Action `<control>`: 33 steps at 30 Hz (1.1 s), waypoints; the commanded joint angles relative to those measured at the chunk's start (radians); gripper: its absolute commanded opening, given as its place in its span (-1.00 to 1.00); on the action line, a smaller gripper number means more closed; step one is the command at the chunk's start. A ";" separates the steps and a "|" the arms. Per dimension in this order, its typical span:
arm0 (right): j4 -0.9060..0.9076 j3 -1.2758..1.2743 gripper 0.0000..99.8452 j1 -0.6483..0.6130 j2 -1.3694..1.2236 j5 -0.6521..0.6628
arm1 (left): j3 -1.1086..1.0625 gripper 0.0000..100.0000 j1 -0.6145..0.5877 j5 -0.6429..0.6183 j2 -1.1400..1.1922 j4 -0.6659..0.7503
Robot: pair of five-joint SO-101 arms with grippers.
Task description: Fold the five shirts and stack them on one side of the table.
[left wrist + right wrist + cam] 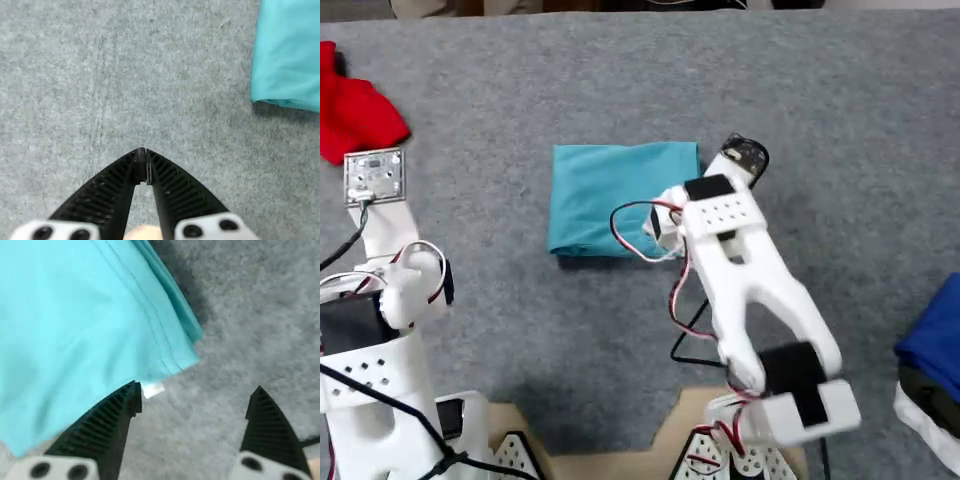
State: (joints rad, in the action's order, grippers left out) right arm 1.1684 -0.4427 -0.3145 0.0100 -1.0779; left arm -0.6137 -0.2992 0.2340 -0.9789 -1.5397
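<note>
A teal shirt [620,195] lies folded into a rectangle in the middle of the grey felt table. My right gripper [197,390] hovers open at that shirt's right edge, one finger [117,415] over the teal shirt [75,325] near its corner, the other over bare felt. My right gripper [725,165] holds nothing. My left gripper [145,167] is shut and empty above bare felt, with the teal shirt [290,55] some way off. The left arm [380,300] stands at the left of the table. A crumpled red shirt [350,115] sits at the far left.
At the right edge a blue shirt [935,340] lies on top of dark and white cloth [920,410]. A tan board [610,450] lies at the front edge between the arm bases. Red and black cables [655,235] hang from the right arm over the teal shirt's corner.
</note>
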 commanded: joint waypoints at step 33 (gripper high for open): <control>-0.095 0.427 -0.32 -0.008 -0.504 -0.029 | -0.002 -0.96 -0.012 0.011 -0.015 -0.040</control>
State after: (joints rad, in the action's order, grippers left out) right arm 1.0917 -0.0437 -0.3176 -0.4902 -1.1086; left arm -0.6137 -0.2992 0.2340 -0.9789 -1.5750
